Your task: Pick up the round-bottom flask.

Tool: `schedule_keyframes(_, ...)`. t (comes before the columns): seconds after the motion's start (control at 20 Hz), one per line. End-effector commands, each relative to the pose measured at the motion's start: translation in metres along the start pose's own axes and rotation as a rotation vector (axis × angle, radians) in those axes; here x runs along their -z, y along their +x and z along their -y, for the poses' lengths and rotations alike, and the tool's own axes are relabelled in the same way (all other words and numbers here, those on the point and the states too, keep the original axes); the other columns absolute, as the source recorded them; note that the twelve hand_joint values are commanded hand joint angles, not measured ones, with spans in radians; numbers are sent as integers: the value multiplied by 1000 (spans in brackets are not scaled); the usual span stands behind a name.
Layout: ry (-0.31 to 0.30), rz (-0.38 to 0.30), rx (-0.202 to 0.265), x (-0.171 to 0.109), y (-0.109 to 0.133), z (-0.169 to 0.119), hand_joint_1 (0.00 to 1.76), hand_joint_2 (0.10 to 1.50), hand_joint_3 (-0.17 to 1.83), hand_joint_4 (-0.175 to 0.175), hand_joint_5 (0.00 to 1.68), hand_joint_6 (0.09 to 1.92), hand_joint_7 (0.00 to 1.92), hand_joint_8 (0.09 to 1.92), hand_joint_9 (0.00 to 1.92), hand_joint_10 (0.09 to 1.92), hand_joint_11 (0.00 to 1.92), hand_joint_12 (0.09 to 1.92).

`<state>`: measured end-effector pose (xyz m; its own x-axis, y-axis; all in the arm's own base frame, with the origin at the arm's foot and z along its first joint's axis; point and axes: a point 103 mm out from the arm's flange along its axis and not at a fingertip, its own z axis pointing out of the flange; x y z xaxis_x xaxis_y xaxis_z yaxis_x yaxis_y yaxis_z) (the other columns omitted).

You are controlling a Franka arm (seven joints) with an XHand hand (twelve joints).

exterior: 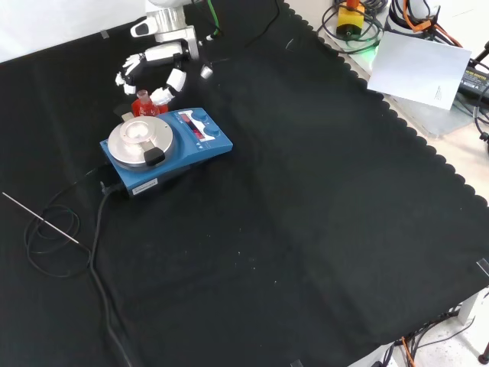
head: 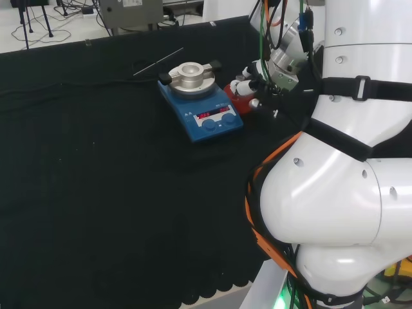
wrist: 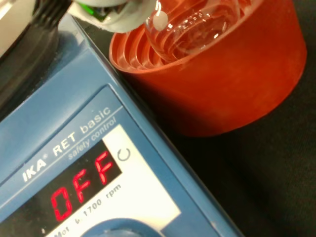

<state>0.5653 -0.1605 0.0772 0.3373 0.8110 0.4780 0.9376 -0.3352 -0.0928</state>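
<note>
One flask (wrist: 192, 29) in stand (wrist: 232, 79), hand (exterior: 153, 65) above

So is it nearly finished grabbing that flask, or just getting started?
Partway. Done: the hand has reached the red ribbed stand beside the blue stirrer. In hand: its fingers curve around that spot. Left: the flask sits in the stand, so gripping and lifting remain.

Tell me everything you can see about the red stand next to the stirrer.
The red stand is a round ribbed ring, rubber or plastic by its look, with stepped ridges inside. It sits upright on the black cloth, close against the blue stirrer. The clear flask rests in its hollow. In the front view the hand hovers right over it, fingers curled.
</note>
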Motion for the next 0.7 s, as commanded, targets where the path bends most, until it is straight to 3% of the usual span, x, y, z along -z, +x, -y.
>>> schedule_keyframes(0.05,0,-6,6,-1,1,-1,905,666,708,-109,548,752,174,702,331,778,0,1301)
schedule_keyframes(0.7,-7,14,27,-4,6,-2,908,678,713,-114,633,821,185,707,341,779,0,1317)
